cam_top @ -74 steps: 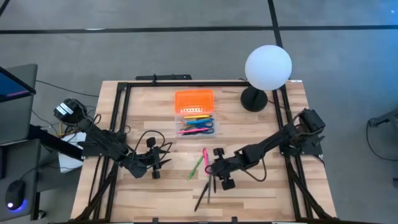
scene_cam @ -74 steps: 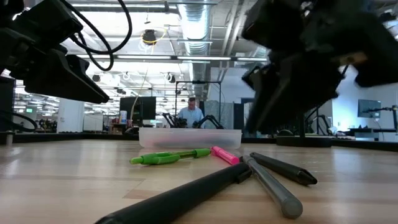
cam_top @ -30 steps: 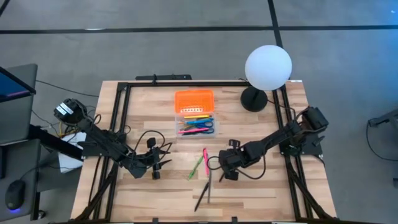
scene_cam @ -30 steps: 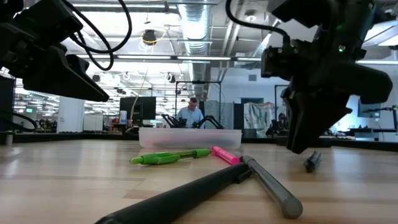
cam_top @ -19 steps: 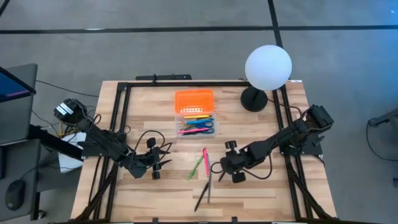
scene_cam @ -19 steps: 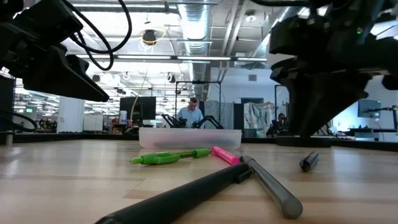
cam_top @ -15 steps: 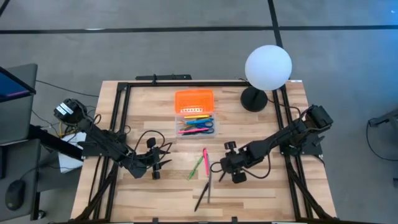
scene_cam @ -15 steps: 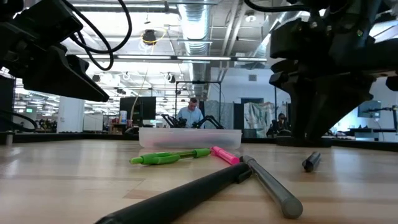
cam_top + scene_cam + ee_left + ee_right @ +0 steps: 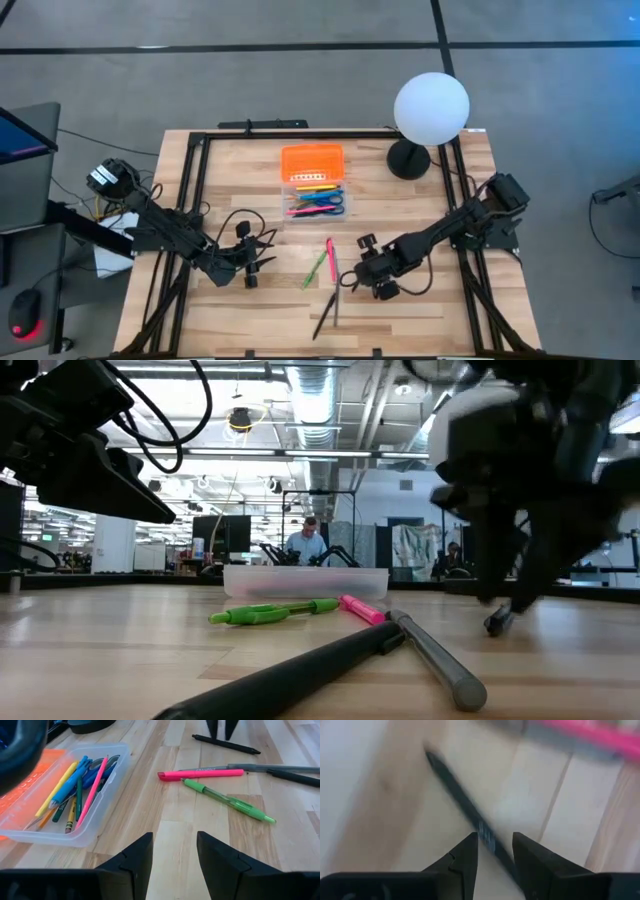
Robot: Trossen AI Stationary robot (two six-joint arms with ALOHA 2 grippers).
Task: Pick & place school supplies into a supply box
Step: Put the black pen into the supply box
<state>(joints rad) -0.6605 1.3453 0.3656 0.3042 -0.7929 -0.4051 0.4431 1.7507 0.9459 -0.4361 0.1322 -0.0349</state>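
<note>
The supply box (image 9: 314, 187) sits near the table's (image 9: 430, 310) far edge at mid-width, lid open, several supplies inside; bare wood lies along the near edge; five loose items lie mid-table: a green pen (image 9: 316, 267), a pink marker (image 9: 330, 256), a grey pen (image 9: 337, 300), a black marker (image 9: 324, 316), a thin black pen (image 9: 461, 808); the right gripper (image 9: 494, 851), fingers parted and holding nothing, straddles the thin black pen; the left gripper (image 9: 174, 851) waits open toward the left edge.
</note>
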